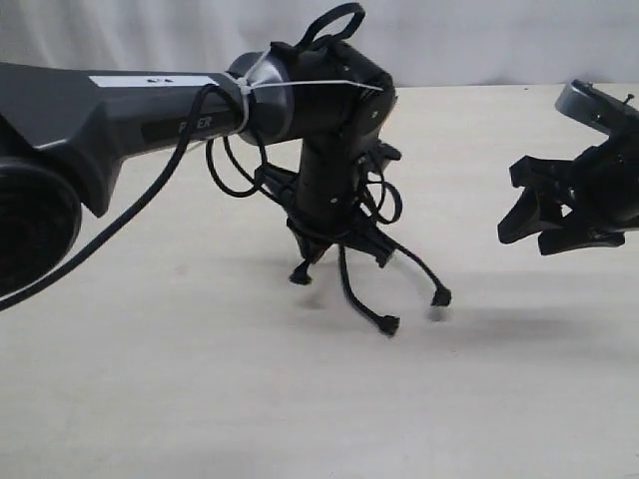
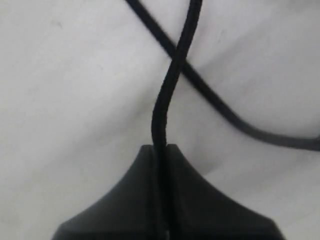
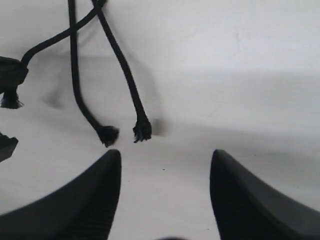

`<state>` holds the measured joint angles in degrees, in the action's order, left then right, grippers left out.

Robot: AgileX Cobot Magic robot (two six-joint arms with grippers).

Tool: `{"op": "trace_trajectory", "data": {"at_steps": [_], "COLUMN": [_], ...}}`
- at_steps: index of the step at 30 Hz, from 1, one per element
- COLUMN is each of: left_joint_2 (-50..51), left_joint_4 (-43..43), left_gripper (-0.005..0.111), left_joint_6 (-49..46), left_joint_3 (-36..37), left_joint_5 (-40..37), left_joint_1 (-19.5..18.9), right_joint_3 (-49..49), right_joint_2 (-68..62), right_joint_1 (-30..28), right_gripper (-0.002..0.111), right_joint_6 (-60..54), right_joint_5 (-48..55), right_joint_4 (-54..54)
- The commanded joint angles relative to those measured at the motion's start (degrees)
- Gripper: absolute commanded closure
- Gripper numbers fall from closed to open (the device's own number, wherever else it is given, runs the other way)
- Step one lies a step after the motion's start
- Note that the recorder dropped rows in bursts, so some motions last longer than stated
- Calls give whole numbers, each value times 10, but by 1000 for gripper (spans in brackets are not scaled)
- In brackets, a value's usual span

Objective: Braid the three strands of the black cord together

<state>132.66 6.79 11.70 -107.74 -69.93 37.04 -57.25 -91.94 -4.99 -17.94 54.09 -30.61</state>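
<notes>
**Exterior view.** The left arm comes in from 9 o'clock. Its wrist fills the centre and hides most of the left gripper, which points down at the table. Looping cables clutter it further, so the jaws cannot be read here. The cord hangs at 6 o'clock from the wrist. Its three strands fan out, with their flared tips at or just above the tabletop; whether they touch it is unclear. The bound end is hidden behind the gripper. The right gripper hovers at 3 o'clock, well apart from the cord, with its fingers spread and its arm cut off by the frame edge.

**Left wrist view.** The left gripper is pressed together, pinching the cord by one strand. That strand rises from between the fingers and crosses a second, blurred strand, passing nearer the camera. Both run out of frame.

**Right wrist view.** The right gripper is spread wide with only bare table between its fingers. Just beyond them, two strand tips sit side by side. A third strand runs to a dark lump with a frayed tuft at the frame edge, too cut off to identify.
</notes>
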Motion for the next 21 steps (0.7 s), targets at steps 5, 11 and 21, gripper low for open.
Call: {"op": "trace_trajectory", "data": {"at_steps": [5,11,21], "left_joint_2": [-42,-46,-116], "left_joint_4": [-163,-193,-182], "left_gripper": [107,101,62], "left_joint_6": [-35,-58,-75], "left_joint_3": [115,123,123], "left_joint_5": [54,56,46], "left_joint_1": [-54,-73,-130], "right_joint_3": [4,4,0], "right_joint_2": [4,2,-2], "right_joint_1": [114,169,233], "right_gripper": [56,56,56], "right_joint_6": [-13,2,27], "right_joint_5": [-42,-69,-78], "right_joint_4": [7,15,20]}}
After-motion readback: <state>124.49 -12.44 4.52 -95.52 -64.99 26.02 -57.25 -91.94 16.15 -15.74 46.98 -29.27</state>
